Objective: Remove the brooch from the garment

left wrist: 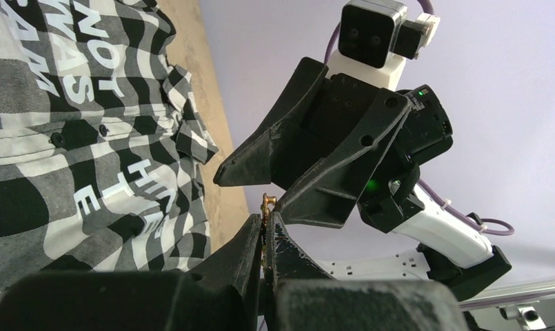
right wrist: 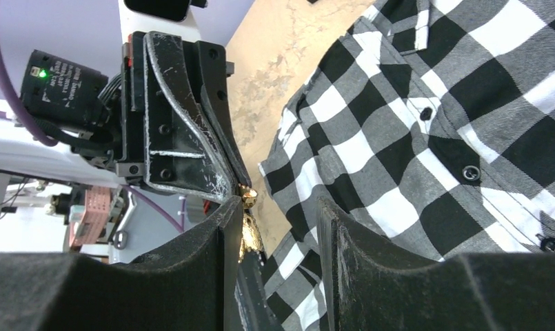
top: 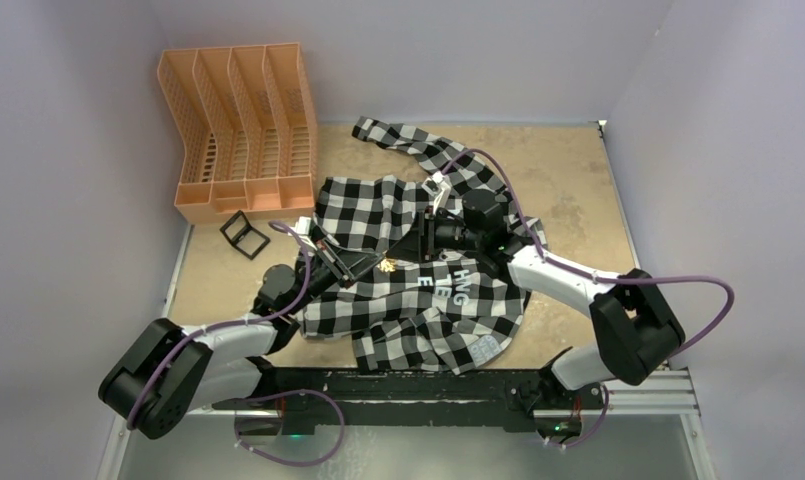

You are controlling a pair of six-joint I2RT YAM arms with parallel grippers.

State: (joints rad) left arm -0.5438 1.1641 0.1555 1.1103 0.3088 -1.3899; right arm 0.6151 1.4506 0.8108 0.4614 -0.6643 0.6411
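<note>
Left arm [top: 193,350]: white shells, black joints.
Right arm [top: 568,278]: same white-and-black build.
Cables [top: 678,281]: purple, looping off both arms.
Left gripper [right wrist: 238,192]: black fingers, edges scuffed pale, small screw holes.
Light [right wrist: 43,73]: green, on black housing.

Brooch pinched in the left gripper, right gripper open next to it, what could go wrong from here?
The brooch sits only at the very tips of the shut left gripper, so it could slip and drop onto the checked shirt. The open right gripper is close; closing off-target could knock it loose.
</note>
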